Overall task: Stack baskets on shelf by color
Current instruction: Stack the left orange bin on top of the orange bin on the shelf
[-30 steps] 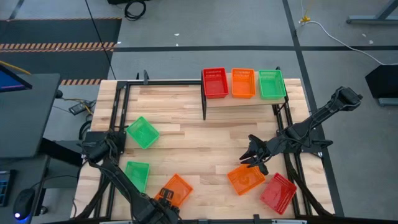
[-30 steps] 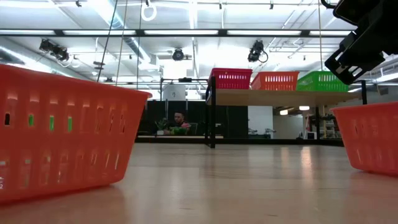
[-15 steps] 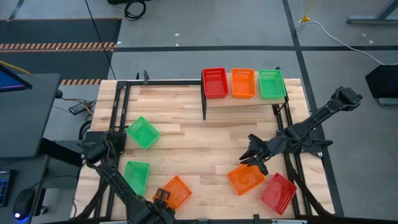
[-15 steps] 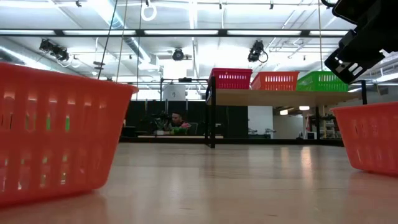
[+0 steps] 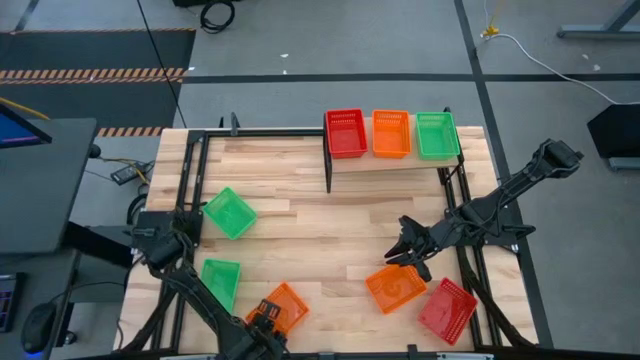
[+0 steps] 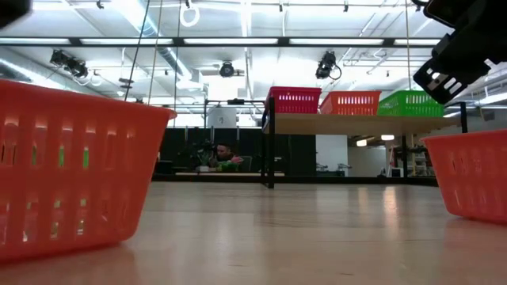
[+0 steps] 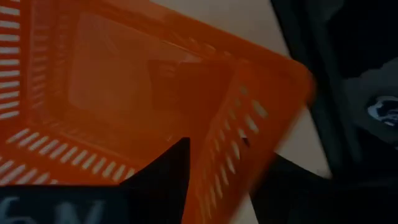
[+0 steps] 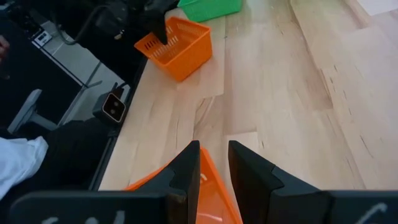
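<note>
The shelf (image 5: 392,160) at the far edge carries a red (image 5: 345,132), an orange (image 5: 391,133) and a green basket (image 5: 436,134) side by side. On the table lie two green baskets (image 5: 228,213) (image 5: 220,282), two orange ones (image 5: 282,308) (image 5: 395,287) and a red one (image 5: 447,310). My left gripper (image 5: 265,314) points down at the near-left orange basket (image 7: 124,93), open, one finger on either side of its wall. My right gripper (image 5: 408,250) hovers open above the right orange basket (image 8: 211,193). My left gripper comes from above with one finger (image 7: 166,171) inside the orange basket and the other outside, astride a side wall (image 7: 227,149) close to a corner. The basket sits on the table. Whether the fingers touch the wall, I cannot tell.
Black frame rails run along the table's left (image 5: 190,190) and right (image 5: 462,200) sides. Bare wood lies in the table's middle (image 5: 330,230). A person sits in the room beyond the table (image 6: 226,156).
My left gripper has come down onto the near-left orange basket and rolled a little. The basket has shifted slightly toward the table's near-left corner and stays flat on the wood.
</note>
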You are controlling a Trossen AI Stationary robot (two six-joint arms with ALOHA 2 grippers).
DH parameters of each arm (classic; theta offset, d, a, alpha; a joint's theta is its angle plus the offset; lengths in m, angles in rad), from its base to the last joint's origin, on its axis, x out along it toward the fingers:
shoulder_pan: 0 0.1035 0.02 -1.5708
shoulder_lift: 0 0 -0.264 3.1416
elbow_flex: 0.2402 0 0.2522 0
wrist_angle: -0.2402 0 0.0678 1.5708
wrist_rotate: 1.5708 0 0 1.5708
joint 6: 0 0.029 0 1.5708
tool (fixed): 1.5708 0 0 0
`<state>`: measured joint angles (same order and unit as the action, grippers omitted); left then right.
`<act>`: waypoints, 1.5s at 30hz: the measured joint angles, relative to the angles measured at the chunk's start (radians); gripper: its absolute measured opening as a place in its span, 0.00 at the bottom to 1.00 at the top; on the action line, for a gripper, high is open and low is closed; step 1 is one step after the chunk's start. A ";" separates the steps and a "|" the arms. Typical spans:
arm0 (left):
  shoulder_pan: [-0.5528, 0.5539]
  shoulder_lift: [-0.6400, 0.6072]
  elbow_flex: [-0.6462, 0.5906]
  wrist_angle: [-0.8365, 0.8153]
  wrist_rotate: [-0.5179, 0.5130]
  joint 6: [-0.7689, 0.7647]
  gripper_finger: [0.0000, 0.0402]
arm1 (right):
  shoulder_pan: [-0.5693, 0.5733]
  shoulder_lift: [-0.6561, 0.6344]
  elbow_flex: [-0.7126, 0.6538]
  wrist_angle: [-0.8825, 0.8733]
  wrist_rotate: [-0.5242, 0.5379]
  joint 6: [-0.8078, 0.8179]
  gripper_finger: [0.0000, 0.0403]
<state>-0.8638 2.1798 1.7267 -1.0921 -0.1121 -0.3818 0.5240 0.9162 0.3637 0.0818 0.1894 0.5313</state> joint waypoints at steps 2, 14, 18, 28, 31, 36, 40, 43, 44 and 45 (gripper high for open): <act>0.008 0.014 0.000 0.005 -0.013 0.015 0.33 | 0.007 0.000 0.000 0.000 0.000 -0.007 0.22; 0.100 0.025 0.000 0.061 -0.118 0.052 0.02 | 0.017 0.000 0.000 -0.002 0.009 -0.041 0.22; 0.163 0.025 0.000 0.075 -0.193 0.154 0.02 | 0.017 0.000 0.000 -0.007 0.006 -0.038 0.22; 0.373 0.025 0.000 0.186 -0.231 0.225 0.01 | 0.040 0.000 0.000 -0.061 0.000 -0.034 0.22; 0.417 0.025 0.000 0.223 -0.258 0.238 0.01 | 0.041 0.000 0.000 -0.062 0.000 -0.036 0.22; 0.482 0.018 0.000 0.275 -0.302 0.291 0.01 | 0.041 0.000 0.000 -0.081 0.072 -0.055 0.22; 0.537 -0.009 0.000 0.363 -0.314 0.364 0.01 | 0.036 -0.001 0.000 -0.129 0.136 -0.062 0.22; 0.589 -0.044 0.000 0.412 -0.332 0.395 0.01 | 0.028 -0.011 0.008 -0.178 0.195 -0.062 0.22; 0.606 -0.058 0.000 0.446 -0.333 0.416 0.01 | 0.025 -0.019 0.011 -0.188 0.212 -0.058 0.22; 0.624 -0.071 0.000 0.473 -0.334 0.434 0.01 | 0.025 -0.029 0.011 -0.198 0.226 -0.055 0.22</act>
<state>-0.2401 2.1084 1.7267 -0.6192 -0.4458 0.0521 0.5495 0.8867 0.3748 -0.1165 0.4154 0.4767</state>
